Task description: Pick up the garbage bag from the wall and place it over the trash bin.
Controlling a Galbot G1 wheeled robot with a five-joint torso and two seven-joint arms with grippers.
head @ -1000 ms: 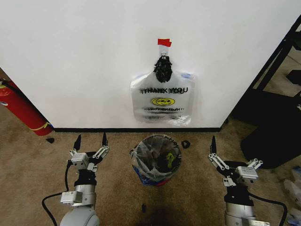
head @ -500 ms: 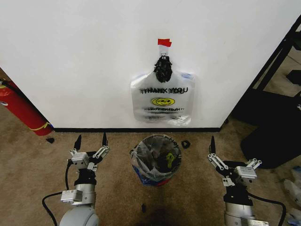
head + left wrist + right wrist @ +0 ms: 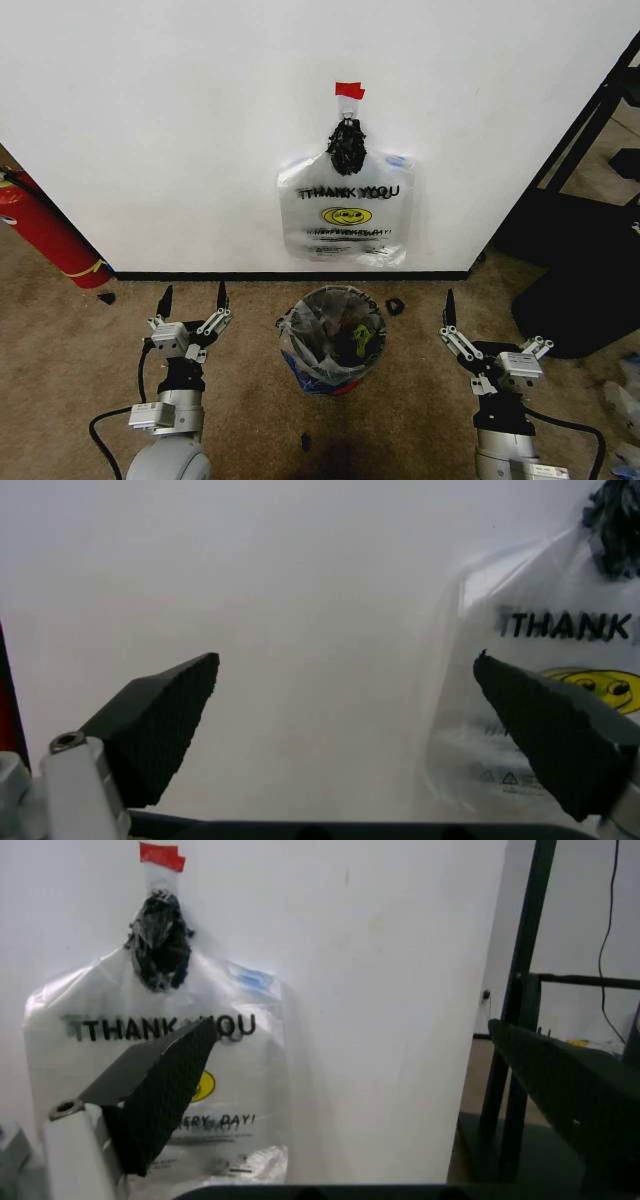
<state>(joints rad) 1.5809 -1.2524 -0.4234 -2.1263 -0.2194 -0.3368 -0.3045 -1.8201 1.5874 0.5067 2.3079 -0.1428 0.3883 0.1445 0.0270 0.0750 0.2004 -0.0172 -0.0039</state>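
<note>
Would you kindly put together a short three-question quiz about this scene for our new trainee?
1. True or false: the garbage bag hangs on the wall.
2. What already sits inside the trash bin? A) a crumpled bag B) folded towels C) a stack of books
3. In what state are the left end effector and the right end effector?

Key:
1. True; it hangs below a red tape strip.
2. A.
3. Both open, holding nothing, low on either side of the bin.

White wall (image 3: 180,120), black baseboard (image 3: 200,275), brown carpet (image 3: 60,340), black stand (image 3: 580,230) at right
</note>
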